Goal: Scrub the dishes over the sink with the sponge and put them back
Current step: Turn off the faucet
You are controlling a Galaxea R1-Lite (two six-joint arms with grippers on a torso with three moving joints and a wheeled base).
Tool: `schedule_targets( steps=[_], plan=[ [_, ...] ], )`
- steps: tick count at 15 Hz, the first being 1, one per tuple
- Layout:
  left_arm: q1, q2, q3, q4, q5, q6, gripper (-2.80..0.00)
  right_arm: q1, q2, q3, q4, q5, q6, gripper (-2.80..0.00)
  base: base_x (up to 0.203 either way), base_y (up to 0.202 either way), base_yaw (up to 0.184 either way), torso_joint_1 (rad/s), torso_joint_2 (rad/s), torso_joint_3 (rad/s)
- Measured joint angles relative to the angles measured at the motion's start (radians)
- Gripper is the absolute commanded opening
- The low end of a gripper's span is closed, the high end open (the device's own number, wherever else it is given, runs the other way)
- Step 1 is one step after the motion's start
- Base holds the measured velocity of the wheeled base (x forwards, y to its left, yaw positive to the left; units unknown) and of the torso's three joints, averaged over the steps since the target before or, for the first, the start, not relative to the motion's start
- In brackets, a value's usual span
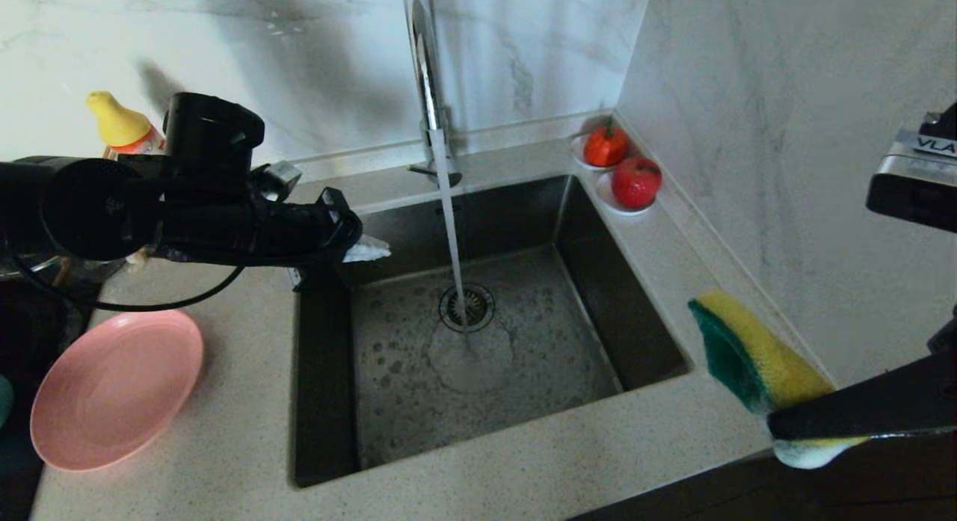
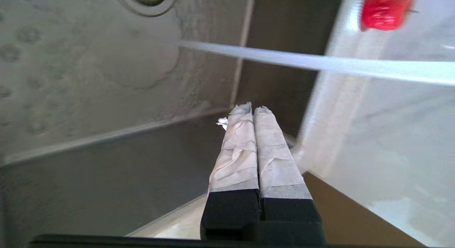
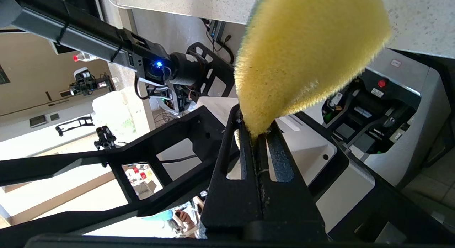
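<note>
Head view is showing the left gripper (image 1: 374,248) hanging over the sink (image 1: 635,334), fingers pressed together on nothing, its arm hiding the counter behind. Right gripper (image 1: 811,431), partly cut off, is pinching the sponge (image 1: 755,356). Pink plate (image 1: 116,390) is lying on the counter.

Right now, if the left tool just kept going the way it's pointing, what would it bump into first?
Probably the stream of tap water: the shut, empty left tool points across the sink with the stream crossing ahead. Beyond lies the sink's far wall, though depth is hard to judge.
</note>
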Motion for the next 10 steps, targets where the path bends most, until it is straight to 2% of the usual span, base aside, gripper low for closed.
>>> schedule_targets(
  steps=[7, 10],
  plan=[
    [-0.013, 0.058, -0.127, 0.002, -0.002, -0.022, -2.80, -0.015, -0.003, 0.014, 0.000, -0.001, -0.002, -2.80, 0.000, 0.000, 0.000, 0.000, 0.00, 0.000],
    [-0.013, 0.097, -0.174, -0.004, 0.020, -0.023, -2.80, -0.016, -0.004, 0.020, -0.001, -0.002, -0.002, -2.80, 0.000, 0.000, 0.000, 0.000, 0.00, 0.000]
  ],
)
